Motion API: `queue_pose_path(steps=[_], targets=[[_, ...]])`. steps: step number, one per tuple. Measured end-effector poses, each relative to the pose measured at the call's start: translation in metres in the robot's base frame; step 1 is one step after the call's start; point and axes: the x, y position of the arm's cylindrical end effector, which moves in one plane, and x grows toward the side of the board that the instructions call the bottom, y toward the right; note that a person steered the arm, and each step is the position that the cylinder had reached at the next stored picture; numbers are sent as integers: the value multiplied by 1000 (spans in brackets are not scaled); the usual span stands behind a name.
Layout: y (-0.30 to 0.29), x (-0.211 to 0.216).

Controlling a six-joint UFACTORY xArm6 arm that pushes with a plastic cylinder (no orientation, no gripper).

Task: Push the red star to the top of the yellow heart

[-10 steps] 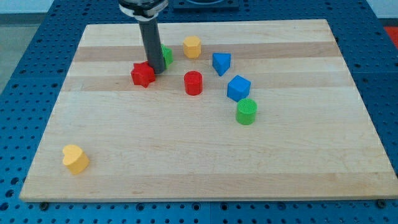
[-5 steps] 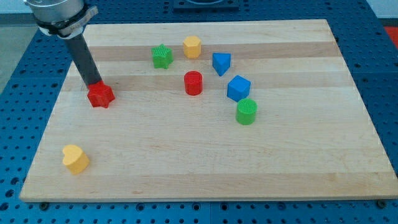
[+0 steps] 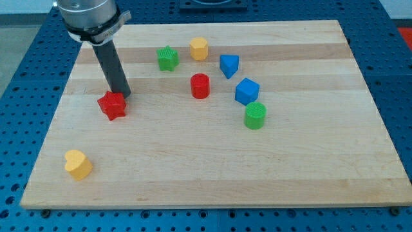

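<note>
The red star point(image 3: 112, 105) lies on the left part of the wooden board. My tip point(image 3: 121, 95) stands just above and to the right of it, touching or nearly touching its upper right edge. The yellow heart point(image 3: 78, 164) lies near the board's lower left corner, well below and a little left of the red star.
A green star point(image 3: 167, 58), a yellow hexagonal block point(image 3: 199, 48), a blue triangular block point(image 3: 228, 65), a red cylinder point(image 3: 200, 86), a blue cube point(image 3: 246, 91) and a green cylinder point(image 3: 255, 115) stand in the upper middle. The board's left edge point(image 3: 51, 122) is close to the red star.
The red star was pushed left from beside the green star, then shifted slightly right and down. My tip swung far left, then came back to the star's upper right.
</note>
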Motion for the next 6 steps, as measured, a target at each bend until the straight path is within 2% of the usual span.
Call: queue_pose_path(steps=[2,4,6], targets=[[-1,27],[-25,78],[-30,88]])
